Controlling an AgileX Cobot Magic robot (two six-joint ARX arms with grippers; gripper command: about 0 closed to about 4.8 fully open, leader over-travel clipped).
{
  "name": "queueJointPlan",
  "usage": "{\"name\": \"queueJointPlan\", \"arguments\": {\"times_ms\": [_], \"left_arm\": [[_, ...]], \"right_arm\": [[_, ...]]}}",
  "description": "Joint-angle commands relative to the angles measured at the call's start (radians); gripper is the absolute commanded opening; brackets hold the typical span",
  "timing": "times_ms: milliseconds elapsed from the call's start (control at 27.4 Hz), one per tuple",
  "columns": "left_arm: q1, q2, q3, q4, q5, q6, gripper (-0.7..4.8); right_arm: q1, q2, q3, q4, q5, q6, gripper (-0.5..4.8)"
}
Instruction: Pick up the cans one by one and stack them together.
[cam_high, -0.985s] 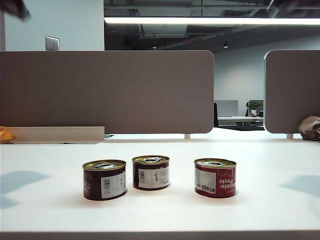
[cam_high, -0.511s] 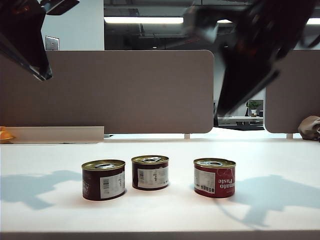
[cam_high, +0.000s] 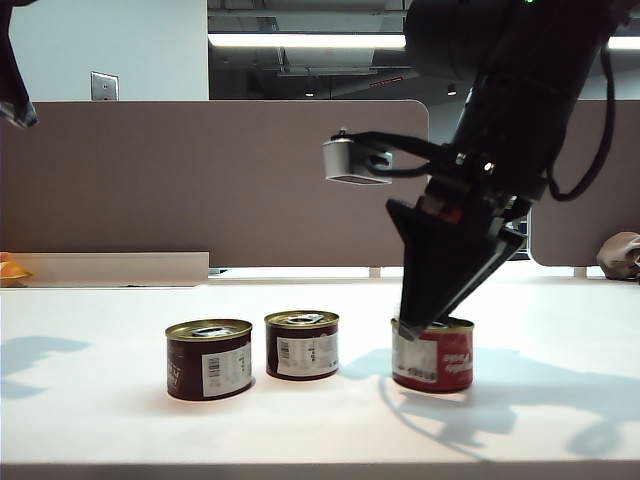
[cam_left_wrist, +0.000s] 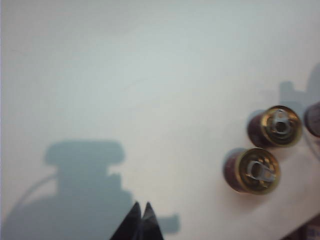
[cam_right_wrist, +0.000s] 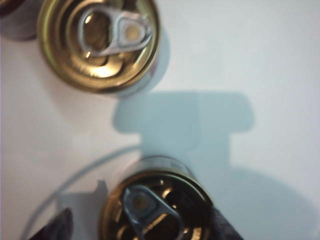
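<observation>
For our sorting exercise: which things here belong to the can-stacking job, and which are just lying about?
Job:
- bright red can, between the right gripper's open fingers
- middle can
- left can
- left gripper, shut, away from the cans

Lying about:
- orange object
- brown bag

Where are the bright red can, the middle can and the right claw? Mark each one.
bright red can (cam_high: 440, 364): exterior view, on its red label.
middle can (cam_high: 302, 352): exterior view, on its white barcode panel.
right claw (cam_high: 428, 322): exterior view, at its open fingertips, just over the bright red can's lid.
</observation>
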Motion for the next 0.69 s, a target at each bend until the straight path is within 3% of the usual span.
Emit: {"name": "queueJointPlan", "arguments": {"times_ms": [36, 255, 365, 693], "left_arm": [[-0.003, -0.021, 0.003, 0.005, 0.019, -0.006, -0.06], [-0.005, -0.040, 0.003, -0.003, 0.029, -0.006, -0.06], [-0.005, -0.045, 0.003, -0.006, 0.027, -0.006, -0.06], [-0.005, -0.047, 0.003, 0.002, 0.027, -0.006, -0.06]], "right_arm": [[0.003, 0.033, 0.005, 0.010, 0.006, 0.003, 3.51], [0.002, 0.097, 0.005, 0.012, 0.014, 0.004, 3.52], [0.002, 0.106, 0.006, 0.019, 0.037, 0.005, 3.83], [-0.004, 0.106, 0.023, 0.007, 0.101, 0.004, 3.81]]}}
